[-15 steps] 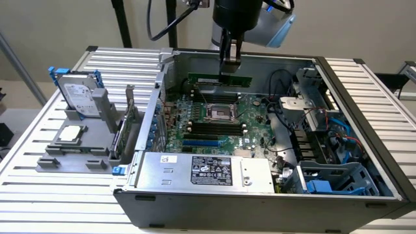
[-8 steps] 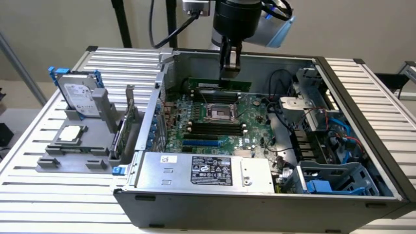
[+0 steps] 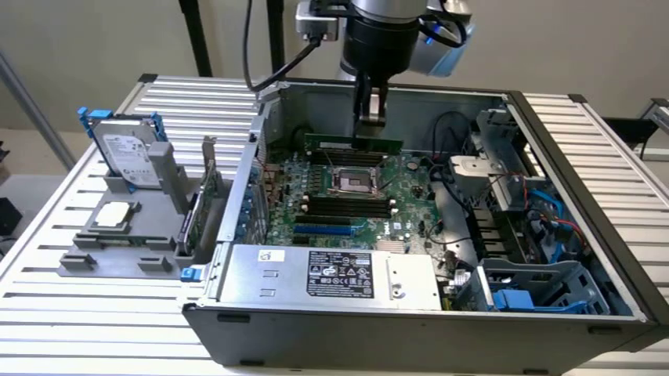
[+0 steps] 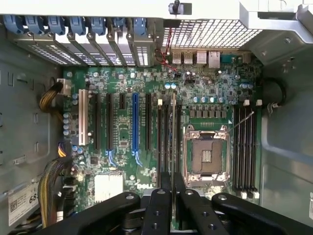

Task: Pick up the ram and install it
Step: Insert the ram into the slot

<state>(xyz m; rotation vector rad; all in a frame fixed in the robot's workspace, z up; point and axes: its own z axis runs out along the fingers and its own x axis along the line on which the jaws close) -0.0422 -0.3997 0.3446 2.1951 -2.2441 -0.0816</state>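
In the exterior view, my end effector [image 3: 368, 124] is closed on the ram [image 3: 352, 144] and holds it level above the motherboard [image 3: 345, 200] inside the computer case [image 3: 418, 333]. The pick-up is done.

In the wrist view, the ram [image 4: 174, 127] stands edge-on over the memory slots [image 4: 163, 142] beside the processor socket [image 4: 205, 156]. It seems not seated yet.

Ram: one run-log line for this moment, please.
gripper: shut on ram | place: above motherboard, inside open case | seated in slot: cannot tell
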